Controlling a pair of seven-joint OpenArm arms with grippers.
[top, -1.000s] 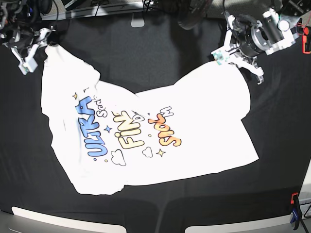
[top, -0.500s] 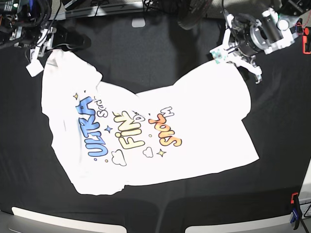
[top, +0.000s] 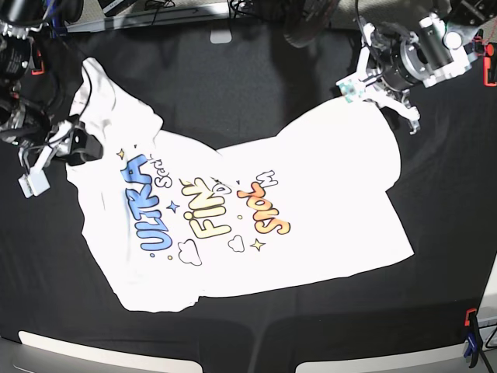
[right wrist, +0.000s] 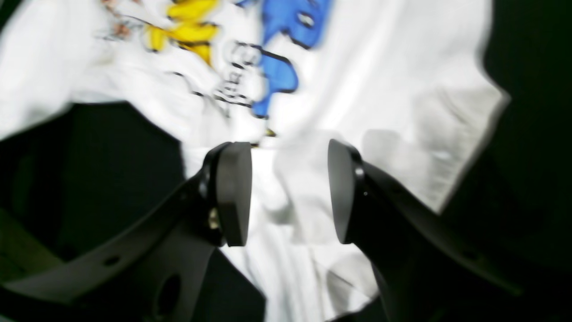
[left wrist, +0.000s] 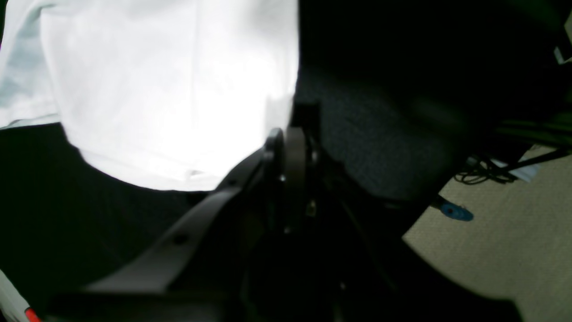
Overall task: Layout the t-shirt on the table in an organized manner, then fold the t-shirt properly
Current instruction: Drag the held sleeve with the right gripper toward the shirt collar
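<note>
The white t-shirt [top: 311,202] lies print up on the black table [top: 233,93], slanted, with folds at its middle and lower left. My left gripper [top: 371,92] is at the shirt's upper right corner. In the left wrist view the gripper [left wrist: 286,134] has its jaws together at the edge of the white cloth [left wrist: 170,89]. My right gripper [top: 71,148] is at the shirt's left edge. In the right wrist view this gripper [right wrist: 288,192] is open and empty well above the shirt [right wrist: 402,89], near the blue letters.
A red clamp [top: 489,68] is at the table's right edge and a red and blue clamp [top: 470,334] at its lower right. Cables and equipment line the far edge. The left wrist view shows beige floor [left wrist: 514,250] beyond the table edge.
My right gripper has moved from above the shirt's upper left sleeve down toward me, along the left edge. The sleeve still lies on the table. The left arm has not moved.
</note>
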